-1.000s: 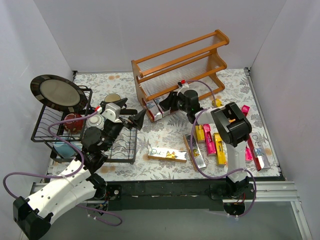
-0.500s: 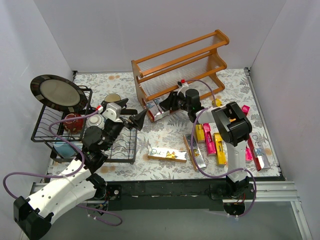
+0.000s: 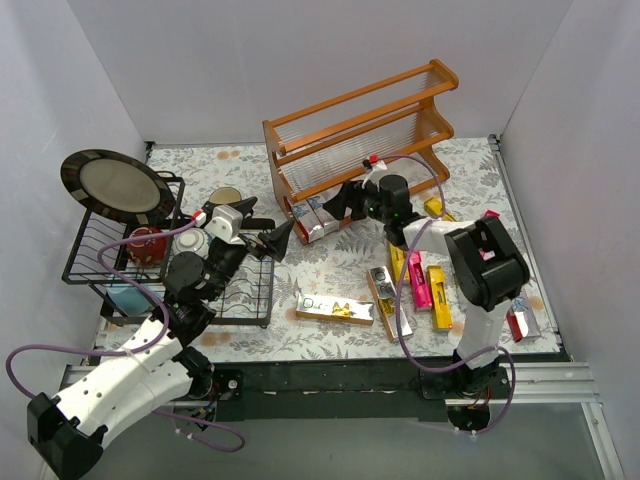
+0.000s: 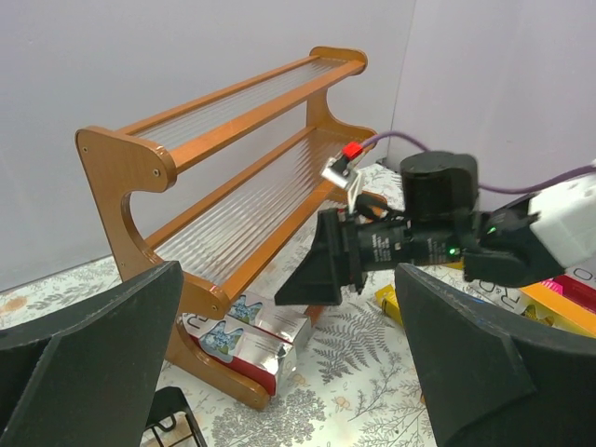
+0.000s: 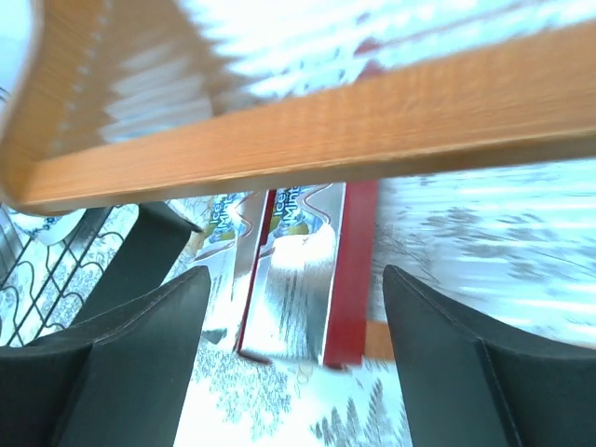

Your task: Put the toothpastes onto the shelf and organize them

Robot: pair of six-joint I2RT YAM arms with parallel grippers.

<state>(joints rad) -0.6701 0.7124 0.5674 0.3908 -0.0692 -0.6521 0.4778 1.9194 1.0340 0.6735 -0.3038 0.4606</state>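
Observation:
The orange-brown shelf (image 3: pixel 360 125) stands at the back of the table, its tiers bare. Two silver-and-red toothpastes (image 3: pixel 312 222) lie side by side under its lowest tier at the left end, also seen in the left wrist view as cartons (image 4: pixel 251 337) and close up as cartons (image 5: pixel 312 279). My right gripper (image 3: pixel 345 203) is open just in front of them, its fingers (image 5: pixel 438 354) standing clear on either side of the nearer carton. My left gripper (image 3: pixel 268 233) hangs open and empty over the dish rack's right edge, facing the shelf (image 4: pixel 233 130). Several more toothpastes (image 3: pixel 419 282) lie loose on the right.
A black wire dish rack (image 3: pixel 95 268) with a dark plate (image 3: pixel 115 187), cups and bowls fills the left side. A white-and-yellow carton (image 3: pixel 335 309) lies at front centre. Another carton (image 3: pixel 517 323) lies near the right wall, beside my right arm (image 3: pixel 485 265).
My right gripper has opened and let go of the silver-and-red carton, which now rests beside the other under the shelf. The right arm's elbow has swung right. The left arm has not moved.

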